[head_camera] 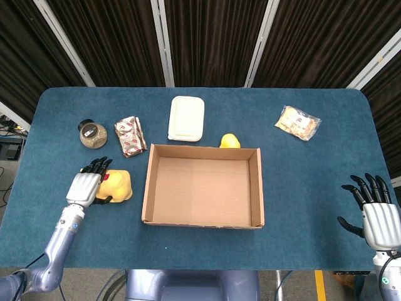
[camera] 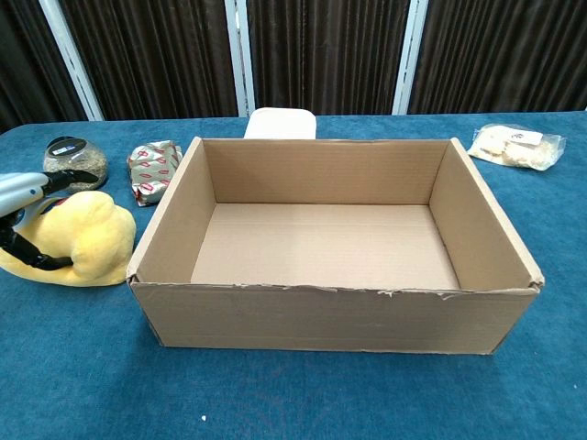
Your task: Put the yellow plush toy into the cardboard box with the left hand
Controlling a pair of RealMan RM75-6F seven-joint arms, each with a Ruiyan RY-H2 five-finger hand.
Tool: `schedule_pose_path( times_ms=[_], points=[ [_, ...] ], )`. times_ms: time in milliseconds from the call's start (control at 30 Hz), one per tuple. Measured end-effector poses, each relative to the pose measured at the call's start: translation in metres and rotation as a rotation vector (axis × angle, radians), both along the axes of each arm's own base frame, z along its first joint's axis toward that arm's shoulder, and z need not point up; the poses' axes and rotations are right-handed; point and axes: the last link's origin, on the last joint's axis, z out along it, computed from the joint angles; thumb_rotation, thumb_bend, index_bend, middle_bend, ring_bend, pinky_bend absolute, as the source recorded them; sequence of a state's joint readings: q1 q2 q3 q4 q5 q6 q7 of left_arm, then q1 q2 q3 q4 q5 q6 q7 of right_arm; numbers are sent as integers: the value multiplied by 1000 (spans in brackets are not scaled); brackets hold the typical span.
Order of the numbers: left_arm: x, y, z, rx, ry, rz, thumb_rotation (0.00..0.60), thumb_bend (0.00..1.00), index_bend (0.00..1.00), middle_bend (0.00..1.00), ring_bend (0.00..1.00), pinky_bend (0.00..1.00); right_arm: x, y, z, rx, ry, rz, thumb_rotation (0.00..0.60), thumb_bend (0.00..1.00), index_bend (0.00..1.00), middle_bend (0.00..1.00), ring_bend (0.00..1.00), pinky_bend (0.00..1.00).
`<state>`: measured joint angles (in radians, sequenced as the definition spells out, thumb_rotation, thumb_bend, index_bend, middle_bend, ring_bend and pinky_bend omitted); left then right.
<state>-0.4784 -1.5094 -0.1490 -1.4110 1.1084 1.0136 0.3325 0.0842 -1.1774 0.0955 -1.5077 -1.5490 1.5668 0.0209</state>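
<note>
The yellow plush toy [head_camera: 118, 185] [camera: 87, 240] lies on the blue table, just left of the open cardboard box [head_camera: 149, 188] [camera: 321, 316]. My left hand [head_camera: 88, 186] [camera: 23, 197] lies against the toy's left side. Its fingers stretch out straight over the top and the thumb curves round the near side. The toy rests on the table. The box is empty. At the table's right edge, far from the box, my right hand [head_camera: 379, 216] hangs with fingers spread and holds nothing.
Behind the toy stand a round jar [head_camera: 93, 133] [camera: 75, 162] and a patterned packet [head_camera: 130, 136] [camera: 152, 170]. A white lidded container [head_camera: 187, 118] and a small yellow object [head_camera: 229, 140] sit behind the box. A clear snack bag [head_camera: 298, 122] lies far right.
</note>
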Motion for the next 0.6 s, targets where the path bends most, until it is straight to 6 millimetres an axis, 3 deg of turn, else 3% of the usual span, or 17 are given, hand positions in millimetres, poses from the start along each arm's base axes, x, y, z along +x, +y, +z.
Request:
schedule_pose_path(
  times_ms=[233,467,600],
  points=[
    [3,9,-19,16,-2,-4,600,498,262,159,191,429,0,0,0,1,-7,-1,600,18,279,143,44,0],
    [4,11,-12,88,11,-37,600,529,332,223,249,455,0,0,0,4,-8,0,600,18,278,143,45,0],
    [-4,9,7,128,29,-32,600,534,361,258,277,470,0,0,0,4,-11,-1,600,18,279,143,45,0]
  ],
)
